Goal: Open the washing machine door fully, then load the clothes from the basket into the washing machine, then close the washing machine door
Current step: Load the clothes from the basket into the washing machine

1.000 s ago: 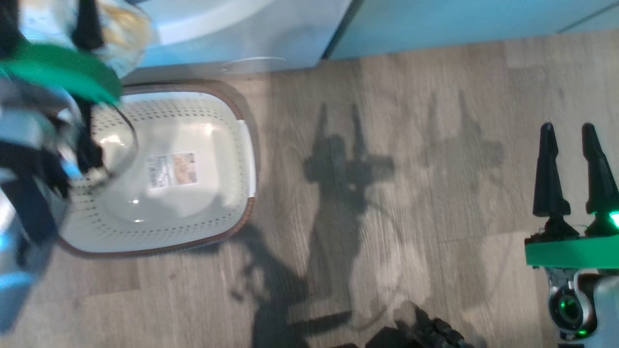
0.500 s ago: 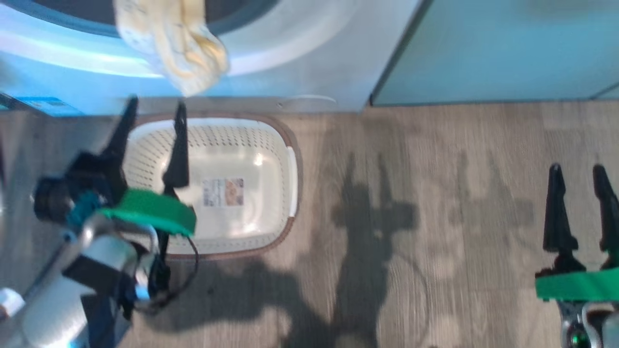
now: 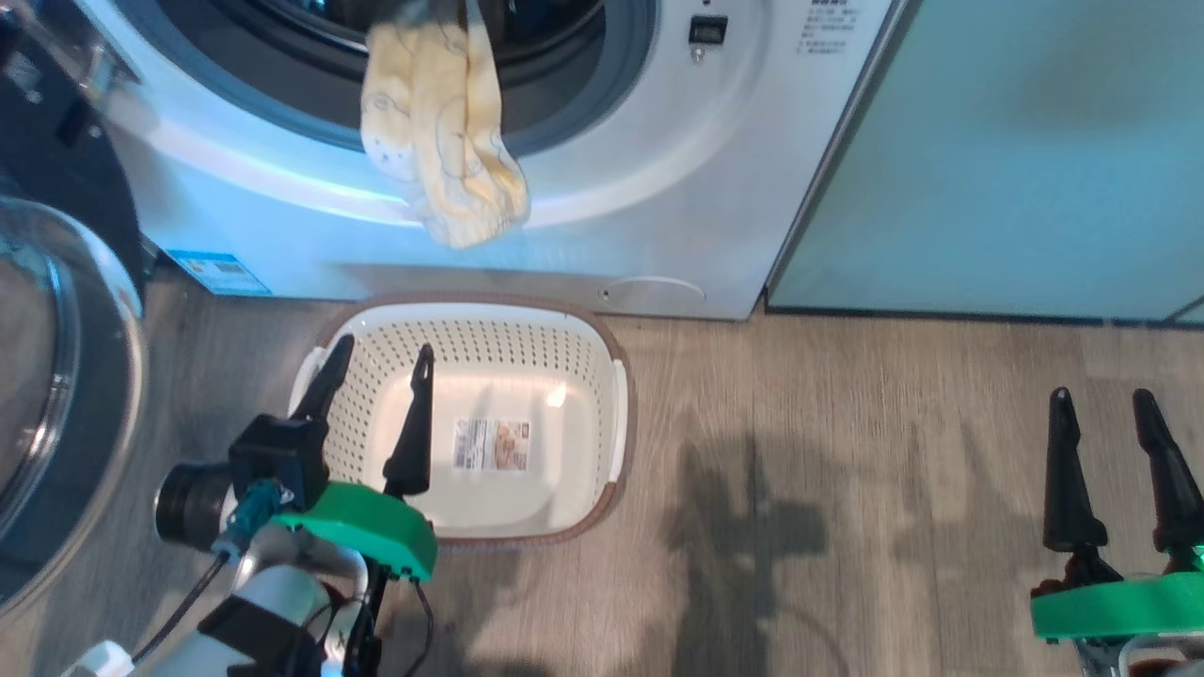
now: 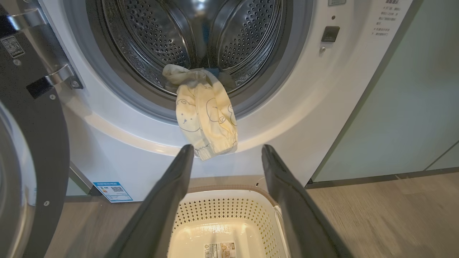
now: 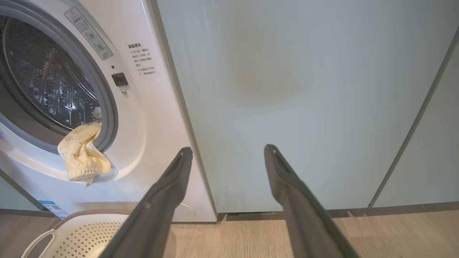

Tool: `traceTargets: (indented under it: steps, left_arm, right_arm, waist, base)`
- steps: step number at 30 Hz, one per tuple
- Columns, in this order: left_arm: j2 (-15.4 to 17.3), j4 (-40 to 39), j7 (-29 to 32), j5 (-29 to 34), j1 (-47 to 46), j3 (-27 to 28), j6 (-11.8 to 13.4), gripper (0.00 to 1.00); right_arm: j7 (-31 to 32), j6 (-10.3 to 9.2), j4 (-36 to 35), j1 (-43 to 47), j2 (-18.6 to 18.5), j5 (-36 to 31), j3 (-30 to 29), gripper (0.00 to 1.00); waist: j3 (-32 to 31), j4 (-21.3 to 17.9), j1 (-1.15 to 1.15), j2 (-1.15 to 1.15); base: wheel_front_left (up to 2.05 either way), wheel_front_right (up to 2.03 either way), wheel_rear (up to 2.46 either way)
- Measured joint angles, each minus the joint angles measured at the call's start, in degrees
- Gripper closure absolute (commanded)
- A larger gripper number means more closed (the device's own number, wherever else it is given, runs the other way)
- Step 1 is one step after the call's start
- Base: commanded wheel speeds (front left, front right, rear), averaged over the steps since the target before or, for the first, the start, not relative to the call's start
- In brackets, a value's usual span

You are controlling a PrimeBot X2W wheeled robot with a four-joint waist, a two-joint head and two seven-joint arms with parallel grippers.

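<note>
Now, left tool [image 3: 384,346] hovering open over basket [image 3: 527,350], lower left, right tool [image 3: 1101,395] standing open, lower right, garment [image 3: 442,150] dangling from washer [image 3: 677,169], top.

One washing machine [image 3: 658,179], one basket [image 3: 564,343], one yellow garment [image 3: 442,150], two grippers [image 3: 384,344] [image 3: 1101,394]

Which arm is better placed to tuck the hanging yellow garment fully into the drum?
Left: the left end effector, open over the basket, points at the yellow garment; the right end effector faces the cabinet, off to the side.
</note>
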Motion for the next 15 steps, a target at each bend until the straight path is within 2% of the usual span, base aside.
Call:
traceTargets:
  steps: [15]
  left_arm:
    - [-1.4, 2.1, -0.6, -2.1, 2.4, -0.2, -0.1, 0.00]
  right_arm:
    - [0.0, 0.00, 0.4, 2.1, 0.0, 0.0, 0.9, 0.00]
  waist:
    - [-4.0, 0.3, 0.00, 0.00]
  base:
    - [0.00, 0.00, 0.00]
